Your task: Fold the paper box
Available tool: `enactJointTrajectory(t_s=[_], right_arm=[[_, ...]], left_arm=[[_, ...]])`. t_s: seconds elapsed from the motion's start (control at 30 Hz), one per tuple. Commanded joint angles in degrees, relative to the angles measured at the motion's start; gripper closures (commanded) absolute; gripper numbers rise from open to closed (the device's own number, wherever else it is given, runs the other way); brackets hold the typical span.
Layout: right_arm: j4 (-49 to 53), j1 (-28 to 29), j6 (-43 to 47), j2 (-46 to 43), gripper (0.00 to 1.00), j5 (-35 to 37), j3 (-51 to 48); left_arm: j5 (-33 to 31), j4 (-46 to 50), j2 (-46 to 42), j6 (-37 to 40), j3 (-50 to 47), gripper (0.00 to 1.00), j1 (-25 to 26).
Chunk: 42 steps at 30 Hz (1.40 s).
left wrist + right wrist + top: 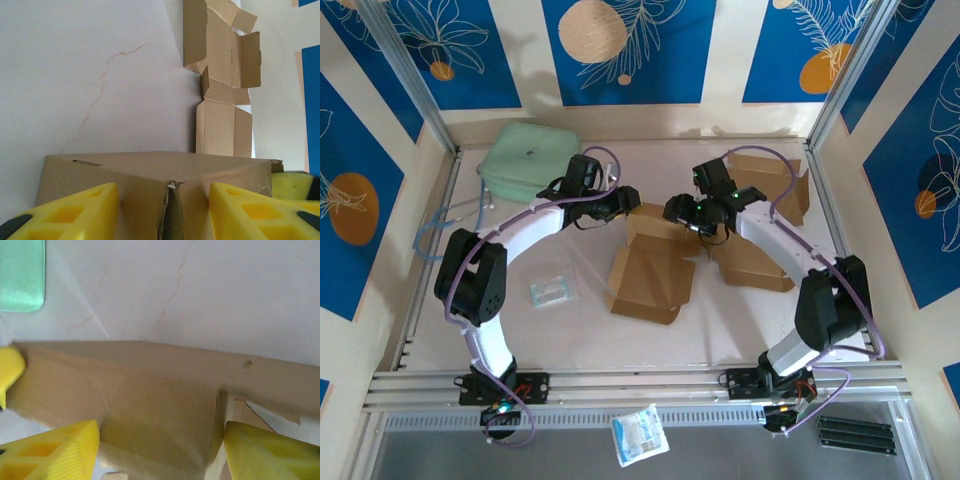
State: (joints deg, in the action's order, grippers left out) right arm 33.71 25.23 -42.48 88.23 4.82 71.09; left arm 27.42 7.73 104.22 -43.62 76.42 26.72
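The brown paper box (650, 268) lies half-formed at the table's middle, its raised far end between both arms. My left gripper (626, 204) meets that end from the left and my right gripper (684, 214) from the right. In the left wrist view the left gripper (165, 202) is open, with its yellow fingers (80, 210) spread over a box corner (170, 172) that has a split seam. In the right wrist view the right gripper (162, 442) is also open, wide across a cardboard panel (150, 390). Neither pinches the cardboard.
One more flat cardboard box lies at the right, one panel far (775, 185) and one nearer (752, 262). A mint green pouch (528, 160) sits at the back left. A small clear packet (552, 290) lies left of the box. Another packet (640, 435) lies beyond the front rail.
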Motion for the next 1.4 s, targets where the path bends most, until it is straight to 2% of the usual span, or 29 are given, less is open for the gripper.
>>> enactJointTrajectory(t_s=[0.0, 0.17, 0.27, 0.4, 0.5, 0.6, 0.8, 1.1, 1.37], right_arm=[[3.51, 2.99, 1.07, -6.53, 0.32, 6.78, -3.31], [-1.47, 9.21, 0.87, -10.7, 0.31, 13.47, -10.54], [-3.94, 10.27, 0.22, -9.06, 0.28, 12.72, -12.28], [-6.92, 10.02, -0.91, -4.06, 0.21, 12.56, -12.45], [-9.79, 9.97, -1.11, -0.68, 0.07, 14.0, -12.88], [-13.45, 9.54, -1.54, 1.75, 0.0, 14.61, -13.95], [-17.7, 8.31, -1.46, 4.12, 0.01, 17.19, -16.23], [-15.99, 8.51, -3.4, 3.0, 0.01, 22.73, -18.73], [-20.44, 7.71, -4.02, 1.36, 0.01, 22.73, -23.38]], left_arm=[[-0.38, 0.38, 0.75, 0.55, 0.69, 0.5, -0.29], [-0.44, 1.02, 1.66, 0.9, 1.6, 0.51, -0.27], [-0.28, 1.02, 1.86, 0.89, 1.79, 0.52, -0.27], [-0.4, 1.59, 2.03, 1.46, 2.15, 0.53, -0.27], [-0.27, 1.93, 1.93, 1.98, 2.15, 0.53, -0.27], [-0.18, 2.02, 1.65, 2.17, 2.06, 0.53, -0.27], [-0.61, 2.92, 1.42, 3.09, 2.85, 0.54, -0.27], [-0.72, 2.78, 1.59, 3.19, 3.11, 0.54, -0.27], [-0.71, 3.33, 1.73, 3.27, 4.0, 0.55, -0.33]])
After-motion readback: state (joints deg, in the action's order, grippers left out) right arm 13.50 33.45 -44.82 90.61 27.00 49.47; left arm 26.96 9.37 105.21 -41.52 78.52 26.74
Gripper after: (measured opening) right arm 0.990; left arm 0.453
